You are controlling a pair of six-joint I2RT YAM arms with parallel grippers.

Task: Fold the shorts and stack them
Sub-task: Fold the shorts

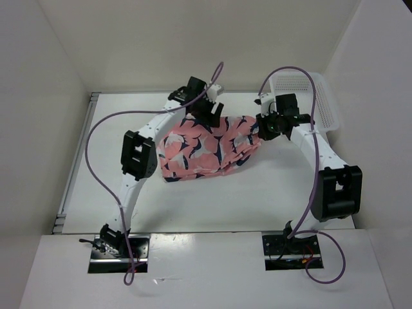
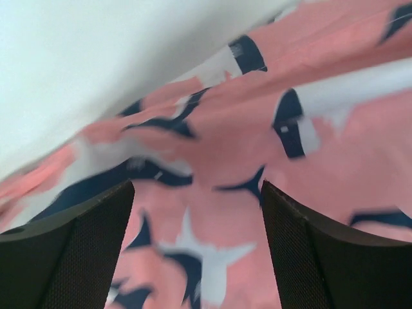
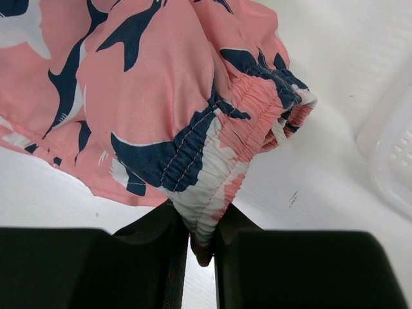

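Note:
The salmon-pink shorts [image 1: 203, 148] with navy and white fish shapes lie bunched in the middle of the table. My left gripper [image 1: 205, 111] is open right over their far edge; in the left wrist view the fabric [image 2: 219, 193] fills the gap between the spread fingers [image 2: 84, 251]. My right gripper [image 1: 265, 125] is shut on the shorts' elastic waistband [image 3: 206, 212] at their right end; the gathered band is pinched between the two fingers [image 3: 161, 257].
A white plastic mesh basket [image 1: 325, 106] stands at the back right, just behind the right arm; its corner shows in the right wrist view [image 3: 393, 148]. White walls close the table in on three sides.

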